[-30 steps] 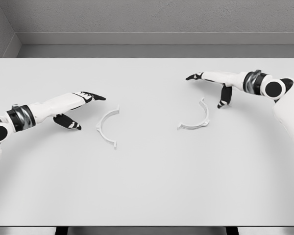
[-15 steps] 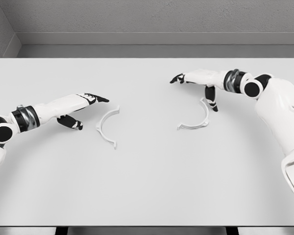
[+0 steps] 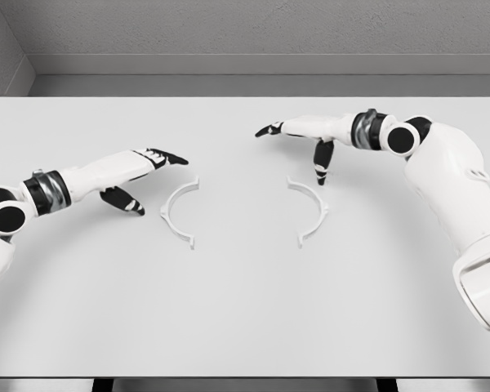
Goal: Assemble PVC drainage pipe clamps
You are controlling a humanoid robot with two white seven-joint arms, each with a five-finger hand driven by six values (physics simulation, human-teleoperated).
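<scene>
On the white table (image 3: 245,327), two half-ring clamp pieces lie flat, well apart, their hollow sides facing each other: the left half-ring (image 3: 176,212) bulges left, the right half-ring (image 3: 310,211) bulges right, each running long from near to far. My left hand (image 3: 143,175) hovers just beside its piece, fingers spread, holding nothing. Farther back, my right hand (image 3: 306,139), fingers likewise apart, hangs above its piece. A careless nudge could spin these light arcs out of line.
</scene>
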